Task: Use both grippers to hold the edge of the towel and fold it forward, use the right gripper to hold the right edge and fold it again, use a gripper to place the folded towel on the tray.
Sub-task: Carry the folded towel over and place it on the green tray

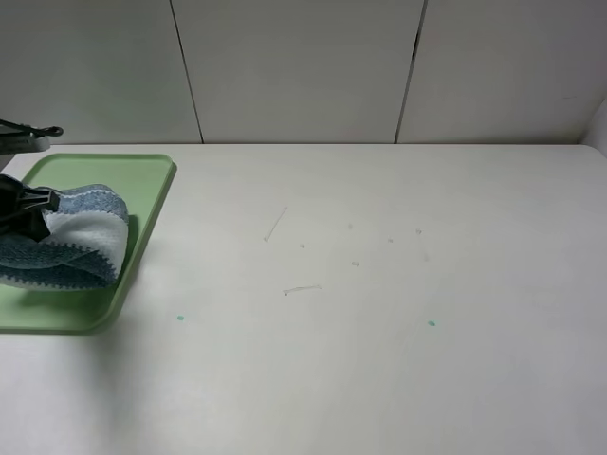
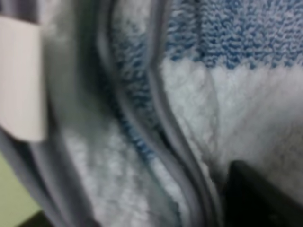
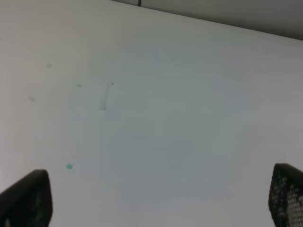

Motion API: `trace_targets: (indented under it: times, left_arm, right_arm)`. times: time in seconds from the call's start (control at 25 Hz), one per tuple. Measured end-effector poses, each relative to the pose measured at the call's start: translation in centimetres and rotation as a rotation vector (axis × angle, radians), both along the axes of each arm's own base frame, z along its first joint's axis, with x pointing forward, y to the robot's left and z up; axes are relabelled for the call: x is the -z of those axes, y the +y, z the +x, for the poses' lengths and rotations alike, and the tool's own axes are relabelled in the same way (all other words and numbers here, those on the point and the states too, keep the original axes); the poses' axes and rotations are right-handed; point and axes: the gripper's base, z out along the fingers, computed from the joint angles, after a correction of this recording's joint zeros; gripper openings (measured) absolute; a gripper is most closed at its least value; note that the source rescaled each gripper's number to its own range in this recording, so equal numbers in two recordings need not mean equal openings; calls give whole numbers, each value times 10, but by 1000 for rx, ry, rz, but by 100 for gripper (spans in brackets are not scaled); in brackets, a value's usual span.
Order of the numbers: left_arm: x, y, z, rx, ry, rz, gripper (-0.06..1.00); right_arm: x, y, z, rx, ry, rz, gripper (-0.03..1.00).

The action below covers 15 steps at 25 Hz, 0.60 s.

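Observation:
The folded towel, blue and white striped, is over the green tray at the far left of the table. I cannot tell whether its lower edge touches the tray. My left gripper is shut on the towel's left end. In the left wrist view the towel fills the frame, with a dark fingertip against it and a strip of tray in one corner. My right gripper is open and empty above bare table. It is out of the exterior high view.
The white table carries small green dots and faint scratch marks. A panelled wall runs along the back edge. The tray's right rim lies near the table's left side.

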Motion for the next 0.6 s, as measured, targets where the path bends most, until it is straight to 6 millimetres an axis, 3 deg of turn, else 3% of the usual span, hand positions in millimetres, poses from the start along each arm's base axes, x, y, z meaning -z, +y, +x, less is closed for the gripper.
trace_targets:
  times: [0.12,0.2,0.6]
  left_arm:
    - [0,0,-1,10,12,1,87]
    - [0,0,-2,10,19,0,95]
    - [1,0,-3,2,36,-2,100]
  right_arm:
    - [0,0,0,0,0,0,100]
    - [0,0,0,0,0,0,100]
    - [0,0,0,0,0,0,100]
